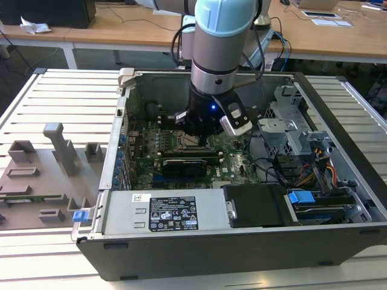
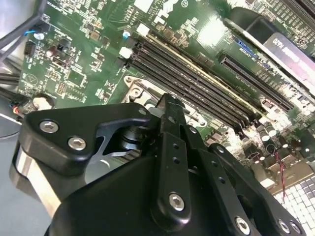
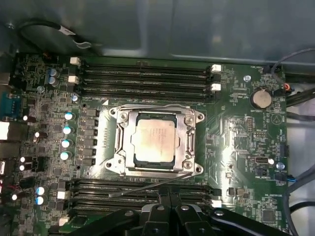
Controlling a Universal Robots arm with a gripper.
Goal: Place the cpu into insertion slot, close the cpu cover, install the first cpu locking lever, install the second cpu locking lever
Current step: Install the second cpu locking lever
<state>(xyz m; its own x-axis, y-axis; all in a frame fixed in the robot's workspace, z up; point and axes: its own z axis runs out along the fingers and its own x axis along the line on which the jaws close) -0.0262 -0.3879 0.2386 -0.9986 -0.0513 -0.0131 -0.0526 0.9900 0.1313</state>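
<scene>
Slatted grey table (image 1: 54, 96) carries one open computer case (image 1: 242, 241); wooden desks stand far behind. One arm reaches down inside, its gripper (image 3: 167, 196) low over the green motherboard (image 3: 236, 142). Its fingers are shut on nothing. One cpu (image 3: 153, 140) sits in the insertion slot (image 3: 123, 142), the cpu cover (image 3: 189, 132) lying flat around it. One thin lever (image 3: 142, 187) slants near the socket.
</scene>
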